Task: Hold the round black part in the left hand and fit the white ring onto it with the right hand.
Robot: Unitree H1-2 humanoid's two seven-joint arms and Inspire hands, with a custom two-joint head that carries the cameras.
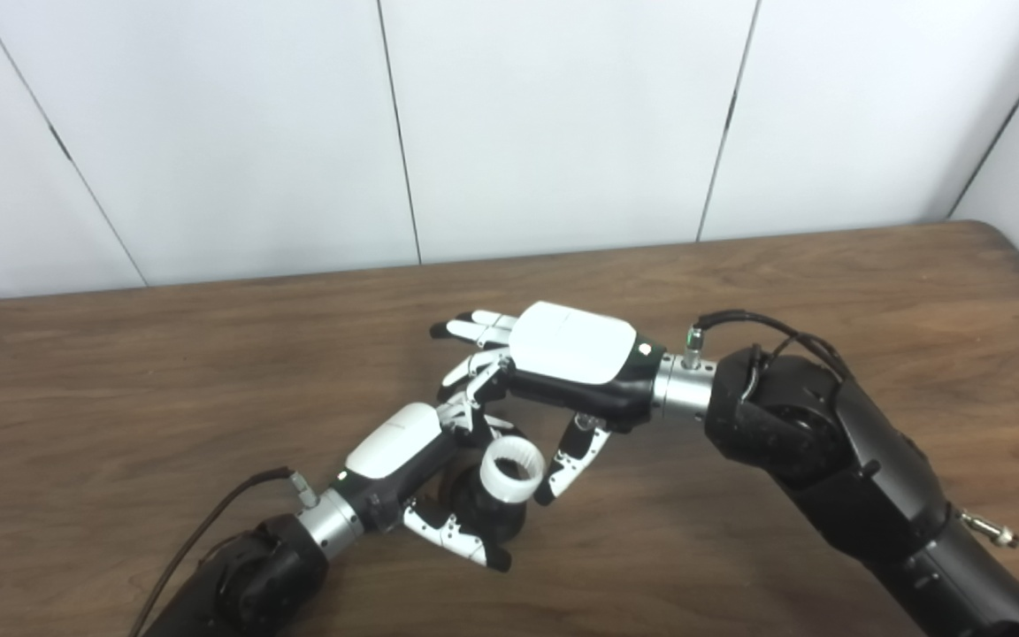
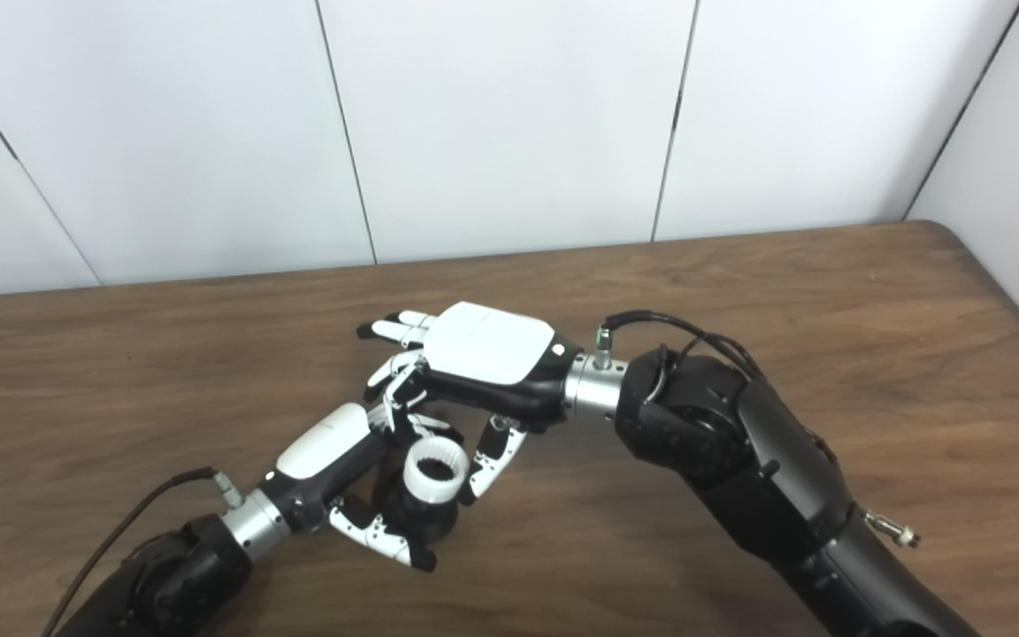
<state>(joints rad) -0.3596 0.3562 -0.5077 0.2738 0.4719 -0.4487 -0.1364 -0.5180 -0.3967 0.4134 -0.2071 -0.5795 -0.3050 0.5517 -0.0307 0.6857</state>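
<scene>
Wooden worktop [image 1: 120, 372] | one black part [image 1: 474, 506] in curled left hand [image 1: 412, 469] | one white ring [image 1: 511, 471] seated on it | right hand [image 1: 554, 363] at the ring, thumb beside it | part mostly hidden

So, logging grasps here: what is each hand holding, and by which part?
Left hand grips the round black part by its sides; right hand is at the white ring, thumb beside it.

Lab bench, wooden table [image 1: 209, 354], white panel wall [image 1: 563, 115]

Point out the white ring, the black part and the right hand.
white ring [image 1: 511, 468], left eye view, on its ribbed outer wall.
black part [image 1: 496, 520], left eye view, on its body below the ring.
right hand [image 2: 485, 343], right eye view, on its white back.
</scene>
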